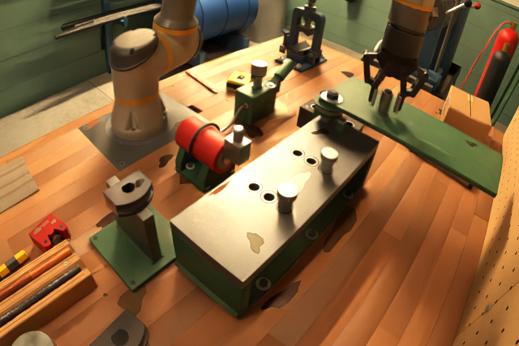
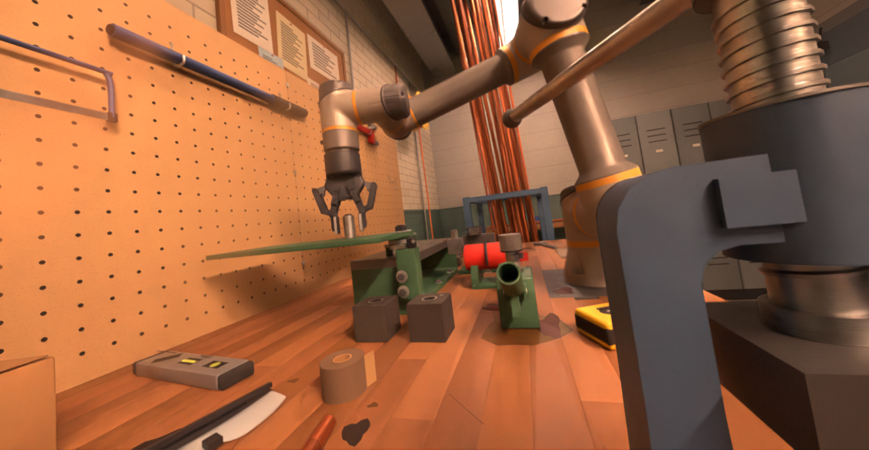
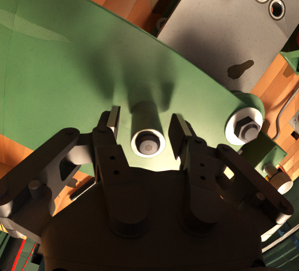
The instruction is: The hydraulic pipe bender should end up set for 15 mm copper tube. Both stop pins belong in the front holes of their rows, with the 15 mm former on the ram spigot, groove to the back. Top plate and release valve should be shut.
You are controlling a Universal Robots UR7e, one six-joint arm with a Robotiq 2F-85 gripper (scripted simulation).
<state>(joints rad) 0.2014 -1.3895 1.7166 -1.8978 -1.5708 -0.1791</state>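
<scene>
The release valve knob (image 1: pixel 259 68) on the green pump block is partly hidden behind the bender from the second side camera. The green top plate (image 1: pixel 419 131) is swung out to the right on its pivot bolt (image 1: pixel 332 95), away from the dark bender body (image 1: pixel 272 195). A grey handle post (image 1: pixel 385 102) stands on the plate. My gripper (image 1: pixel 384 101) is open around that post (image 3: pixel 147 136) and holds nothing. Two stop pins (image 1: pixel 287 197) (image 1: pixel 329 159) stand in the back holes of their rows. A former (image 1: pixel 129 196) sits on a green stand at the left. The ram spigot (image 1: pixel 238 133) beside the red cylinder (image 1: pixel 201 143) is bare.
Behind the work stand a blue drum (image 1: pixel 224 5), a bench vice (image 1: pixel 307 34) and a green wall. A pegboard (image 2: pixel 152 162) runs close along the plate's far side. A cardboard box (image 1: pixel 465 108) sits by the plate's end. Two dark blocks (image 2: pixel 404 317) lie on the bench.
</scene>
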